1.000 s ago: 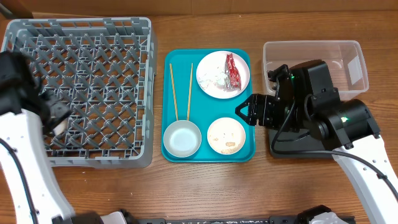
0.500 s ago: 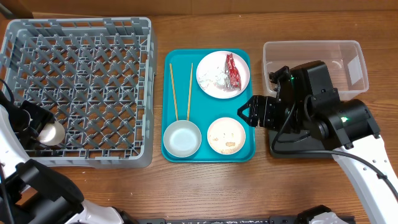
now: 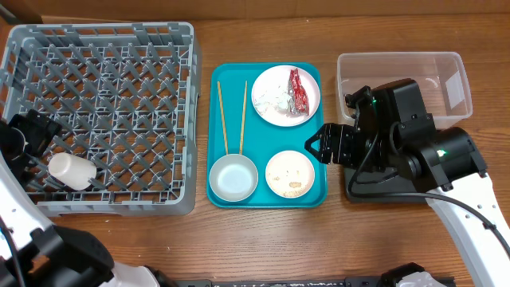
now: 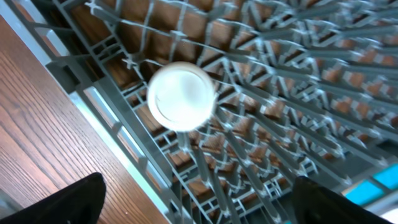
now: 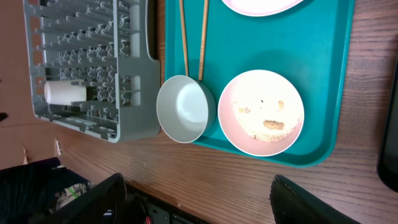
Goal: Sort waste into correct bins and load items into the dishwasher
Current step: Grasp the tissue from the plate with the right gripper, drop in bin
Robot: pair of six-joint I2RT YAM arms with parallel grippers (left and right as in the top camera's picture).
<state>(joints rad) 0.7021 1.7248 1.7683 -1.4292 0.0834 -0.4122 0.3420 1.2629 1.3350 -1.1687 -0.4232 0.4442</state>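
The small white cup (image 3: pixel 72 170) stands upside down in the front left corner of the grey dish rack (image 3: pixel 103 40). My left gripper (image 3: pixel 33 140) is open and empty just left of and above it; in the left wrist view the cup (image 4: pixel 181 95) sits free in the rack lattice (image 4: pixel 292 93) between my spread fingers (image 4: pixel 199 208). My right gripper (image 3: pixel 315 145) is open and empty over the right edge of the teal tray (image 3: pixel 215 88). On that tray stand a white plate (image 3: pixel 271 84) with a red wrapper (image 3: pixel 296 92) and tissue (image 3: pixel 279 102), a plate with food scraps (image 3: pixel 290 173), a white bowl (image 3: pixel 233 177) and two chopsticks (image 3: pixel 231 115).
A clear tub (image 3: pixel 402 68) stands at the back right, with a black tray (image 3: pixel 382 194) in front of it, largely under my right arm. The right wrist view shows the bowl (image 5: pixel 185 109), scraps plate (image 5: pixel 263 112), chopsticks (image 5: pixel 193 37) and bare wood below.
My left gripper has let go of the cup and drawn back to the left. The cup now stands free in the rack. The right arm has not moved.
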